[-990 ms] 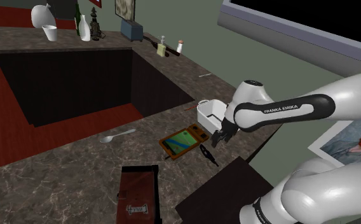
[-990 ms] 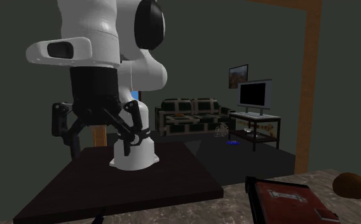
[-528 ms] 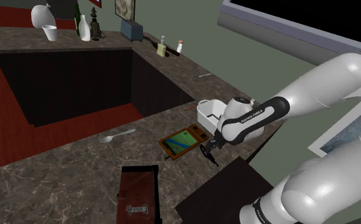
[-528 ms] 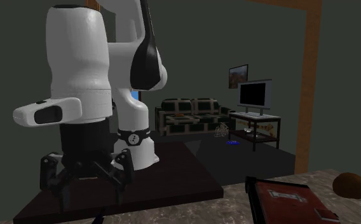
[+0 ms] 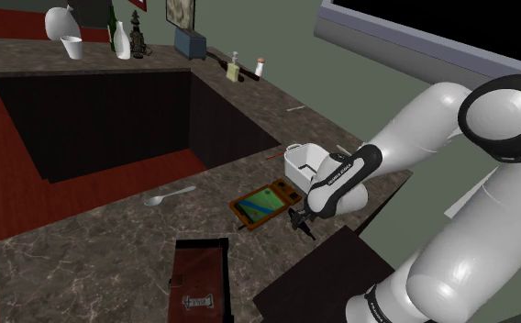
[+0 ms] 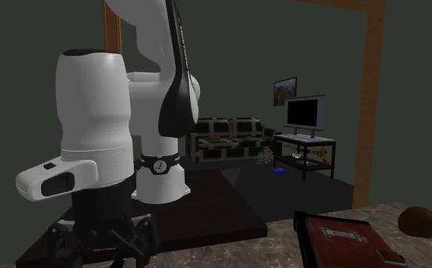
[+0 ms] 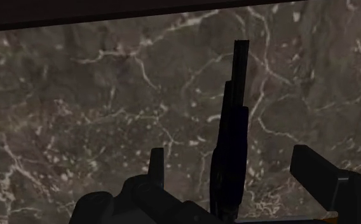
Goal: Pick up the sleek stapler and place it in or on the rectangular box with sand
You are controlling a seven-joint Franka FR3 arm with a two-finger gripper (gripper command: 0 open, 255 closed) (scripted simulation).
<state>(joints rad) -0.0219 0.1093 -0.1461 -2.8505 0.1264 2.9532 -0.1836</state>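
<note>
Black and slim, the stapler [image 7: 235,102] lies on the marbled surface [image 7: 77,114] inside the open claw [image 7: 230,162], touched by neither finger, its long axis pointing straight ahead

Dark brown stone counter [image 7: 77,114]: white veining like marble, smooth, faint polish. Slim black stapler [image 7: 231,133] near counter edge beside stand [image 5: 323,275]: smooth, dull sheen, material unclear. All-black two-finger gripper [image 7: 231,158]: matt, plastic-like. White arm shell [image 5: 415,128]: glossy, smooth, soft highlights. Stand top: dark, matt. Shallow rectangular box [image 5: 266,204]: brown wood-look frame, flat matt green inside. White tub [image 5: 302,163]: smooth, plain. Grey spoon [image 5: 169,195]: metal-look, pale sheen. Red-brown book [image 5: 197,275] at counter's near edge: matt, leather-like cover.
</note>
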